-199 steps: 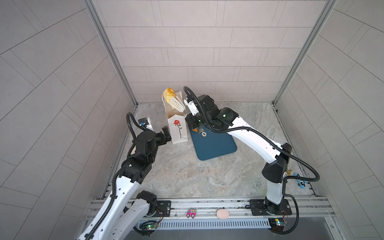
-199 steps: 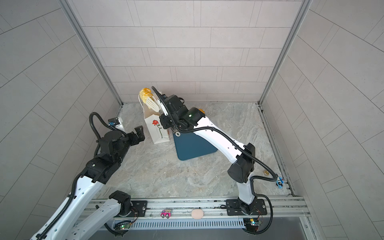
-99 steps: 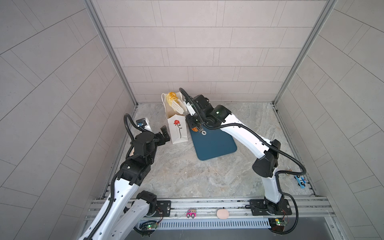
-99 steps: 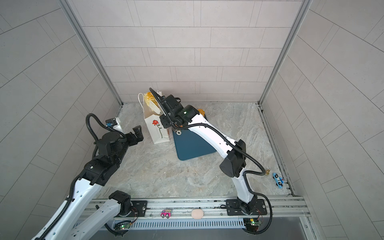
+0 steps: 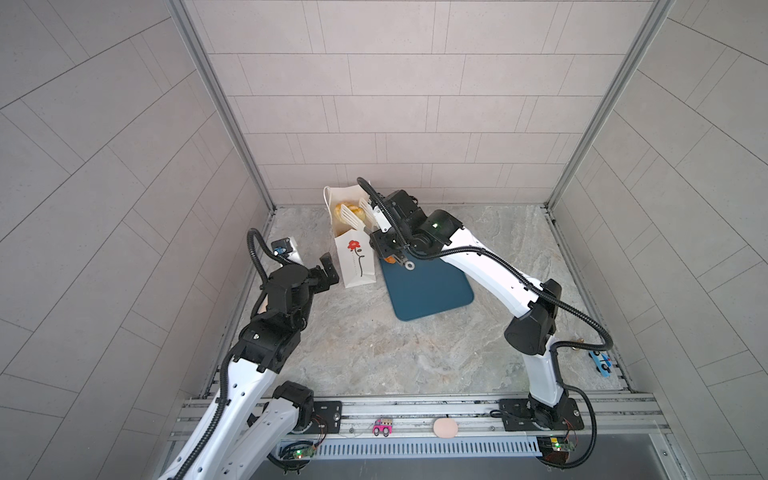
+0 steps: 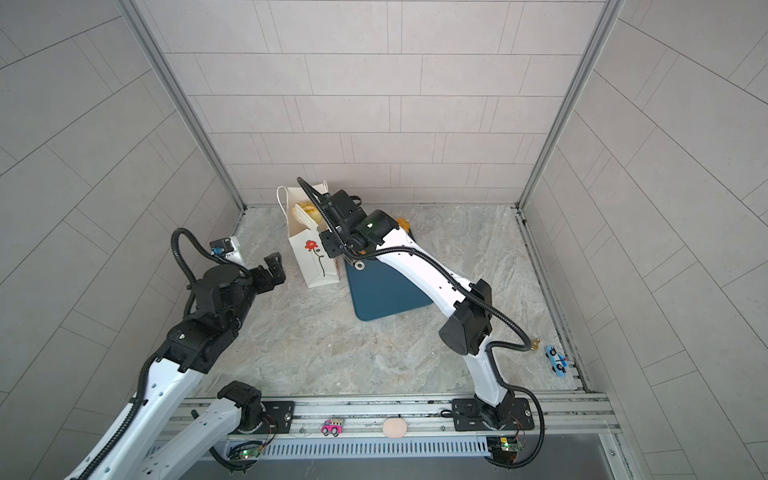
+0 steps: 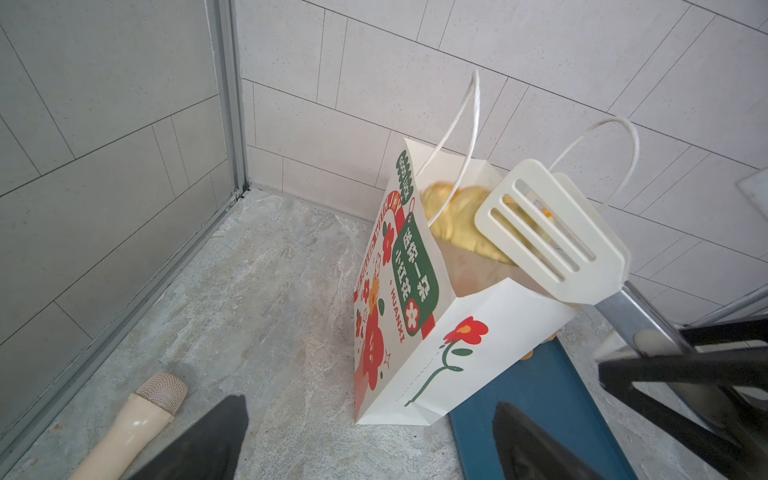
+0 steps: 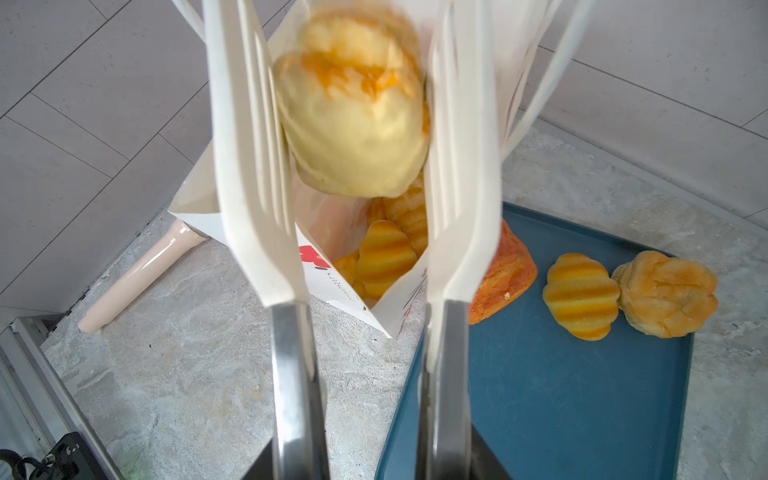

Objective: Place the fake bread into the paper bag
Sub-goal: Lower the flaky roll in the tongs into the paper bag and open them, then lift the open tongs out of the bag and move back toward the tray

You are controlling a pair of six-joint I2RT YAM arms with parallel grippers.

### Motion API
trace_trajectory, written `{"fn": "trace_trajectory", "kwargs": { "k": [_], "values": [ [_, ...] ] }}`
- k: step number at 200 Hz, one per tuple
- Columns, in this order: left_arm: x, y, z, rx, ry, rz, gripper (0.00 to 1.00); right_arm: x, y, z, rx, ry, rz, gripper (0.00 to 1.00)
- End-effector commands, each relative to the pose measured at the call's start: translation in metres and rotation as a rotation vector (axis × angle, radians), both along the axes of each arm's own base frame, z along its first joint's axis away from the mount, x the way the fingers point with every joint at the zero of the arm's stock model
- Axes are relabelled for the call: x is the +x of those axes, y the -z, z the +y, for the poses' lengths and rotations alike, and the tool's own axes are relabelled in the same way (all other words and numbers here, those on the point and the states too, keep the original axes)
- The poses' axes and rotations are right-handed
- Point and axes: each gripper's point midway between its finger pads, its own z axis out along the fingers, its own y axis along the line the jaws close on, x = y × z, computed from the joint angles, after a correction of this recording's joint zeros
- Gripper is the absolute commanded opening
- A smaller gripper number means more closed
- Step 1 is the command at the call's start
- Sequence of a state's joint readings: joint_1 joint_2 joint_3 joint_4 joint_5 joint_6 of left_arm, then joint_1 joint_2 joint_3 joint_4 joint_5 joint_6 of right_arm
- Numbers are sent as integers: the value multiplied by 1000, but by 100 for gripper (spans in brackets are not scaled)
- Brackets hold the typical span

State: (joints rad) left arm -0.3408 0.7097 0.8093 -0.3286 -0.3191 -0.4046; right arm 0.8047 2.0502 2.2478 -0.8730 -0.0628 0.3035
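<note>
The paper bag (image 5: pixel 357 266) (image 6: pixel 316 266) stands upright at the back, beside the blue tray (image 5: pixel 432 291). My right gripper (image 5: pixel 380 237) (image 8: pixel 370 457) is shut on white slotted tongs (image 7: pixel 548 232) (image 8: pixel 249 166). A pale yellow bun (image 8: pixel 353 116) (image 5: pixel 351 212), blurred, sits between the spread tong blades right over the bag's mouth. Striped rolls (image 8: pixel 384 257) lie inside the bag. On the tray lie a reddish-brown loaf (image 8: pixel 505 274), a striped roll (image 8: pixel 579 295) and a knobbly bun (image 8: pixel 665 293). My left gripper (image 5: pixel 326 272) (image 7: pixel 368 415) is open, empty, just left of the bag's base.
A beige toy microphone (image 7: pixel 137 424) (image 8: pixel 137 274) lies on the floor left of the bag, near the wall. The back wall rises close behind the bag. A pink toy car (image 5: pixel 382 428) and a beige disc (image 5: pixel 444 428) sit on the front rail; a blue car (image 5: pixel 601 363) lies far right.
The right arm has come down, bringing the tongs and bun from above the bag to its mouth, and the tong blades have spread. The left arm has hardly moved.
</note>
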Motion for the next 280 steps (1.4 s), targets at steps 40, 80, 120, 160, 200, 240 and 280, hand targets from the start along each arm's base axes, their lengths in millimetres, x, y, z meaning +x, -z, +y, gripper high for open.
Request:
{"fn": "trace_trajectory", "kwargs": {
  "k": [40, 80, 120, 160, 200, 240, 280],
  "values": [
    [-4, 2, 3, 9, -14, -3, 100, -4, -39, -8, 44, 9, -69, 54],
    [-7, 5, 5, 0, -20, -2, 100, -4, -44, -8, 51, 7, -79, 55],
    [-10, 4, 6, -1, -18, -3, 100, -4, -44, -7, 57, 1, -79, 55],
    [-10, 5, 6, -4, -18, -3, 100, -6, -47, -9, 52, -7, -85, 55],
    [-9, 4, 5, -4, -15, -4, 100, -11, -54, -7, 62, -32, -100, 54],
    [-9, 3, 5, -6, -14, -8, 100, -17, -65, -8, 69, -52, -119, 54],
    [-7, 3, 2, -13, -7, -4, 100, -26, -82, -13, 78, -73, -151, 53]
  ]
}}
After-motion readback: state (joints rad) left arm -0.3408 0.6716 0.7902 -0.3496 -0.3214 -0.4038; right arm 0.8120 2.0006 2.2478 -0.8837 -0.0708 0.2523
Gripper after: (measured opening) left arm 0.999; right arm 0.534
